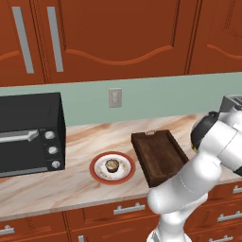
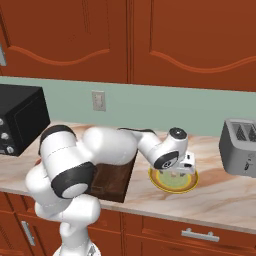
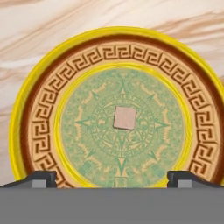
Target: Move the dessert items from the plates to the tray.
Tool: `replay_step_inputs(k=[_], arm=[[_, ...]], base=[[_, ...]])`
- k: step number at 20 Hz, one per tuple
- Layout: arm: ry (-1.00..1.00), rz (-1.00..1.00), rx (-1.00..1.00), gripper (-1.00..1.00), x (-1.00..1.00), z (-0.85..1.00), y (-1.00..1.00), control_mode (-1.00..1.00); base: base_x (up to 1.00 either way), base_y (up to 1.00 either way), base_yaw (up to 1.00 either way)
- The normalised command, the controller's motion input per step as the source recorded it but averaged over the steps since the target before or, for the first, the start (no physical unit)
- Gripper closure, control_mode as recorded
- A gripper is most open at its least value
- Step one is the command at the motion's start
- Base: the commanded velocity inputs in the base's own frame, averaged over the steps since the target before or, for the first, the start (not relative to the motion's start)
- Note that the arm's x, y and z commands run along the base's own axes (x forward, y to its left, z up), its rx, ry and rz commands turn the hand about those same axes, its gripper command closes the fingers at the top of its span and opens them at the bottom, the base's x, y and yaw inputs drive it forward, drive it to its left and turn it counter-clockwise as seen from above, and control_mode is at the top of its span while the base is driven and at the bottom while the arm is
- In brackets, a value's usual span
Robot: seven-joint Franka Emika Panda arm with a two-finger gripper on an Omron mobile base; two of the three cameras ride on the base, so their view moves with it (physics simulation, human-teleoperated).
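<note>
Simulated kitchen, marble surface (image 1: 56, 189) below red-brown cabinets. The white arm reaches to its right and holds the hand (image 2: 181, 171) directly above the yellow-green plate (image 2: 187, 184), fingers pointing down. In the hand view the two dark fingertips (image 3: 41, 178) stand far apart at either side of the plate, released and gripping nothing. A small pale beige sweet (image 3: 125, 118), square in outline from above, lies at the centre of this plate's green patterned disc, between the fingertips but apart from both; in the right base view it is largely hidden by the hand, so its height above the plate cannot be judged.

The dark wooden tray (image 1: 158, 156) sits on the surface between the two plates, its long side running away from the robot; its visible floor holds nothing. Just to its left lies the white plate with red rim (image 1: 97, 172), carrying a brown cupcake (image 1: 112, 165) upright at its centre. A black oven (image 1: 28, 132) stands at the far left, a silver toaster (image 2: 239, 147) at the far right, and a wall socket (image 1: 115, 98) above the surface.
</note>
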Motion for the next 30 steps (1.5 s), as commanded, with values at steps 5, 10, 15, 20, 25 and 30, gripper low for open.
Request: replay_step_inputs(k=[5,10,15,20,25,30], arm=[[0.00,0.00,0.00,-1.00,0.06,-0.17,0.00,-1.00],[0.00,0.00,0.00,-1.00,0.09,-0.10,0.00,-1.00],[0.00,0.00,0.00,-1.00,0.13,-0.04,0.00,-1.00],[0.00,0.00,0.00,-1.00,0.12,0.00,-0.02,-1.00],[0.00,0.00,0.00,-1.00,0.07,-0.03,-0.03,-1.00],[0.00,0.00,0.00,-1.00,0.04,-0.07,-0.05,-1.00]], base=[[0.00,0.00,0.00],[0.00,0.00,0.00],[0.00,0.00,0.00],[0.00,0.00,0.00],[0.00,0.00,0.00],[0.00,0.00,0.00]])
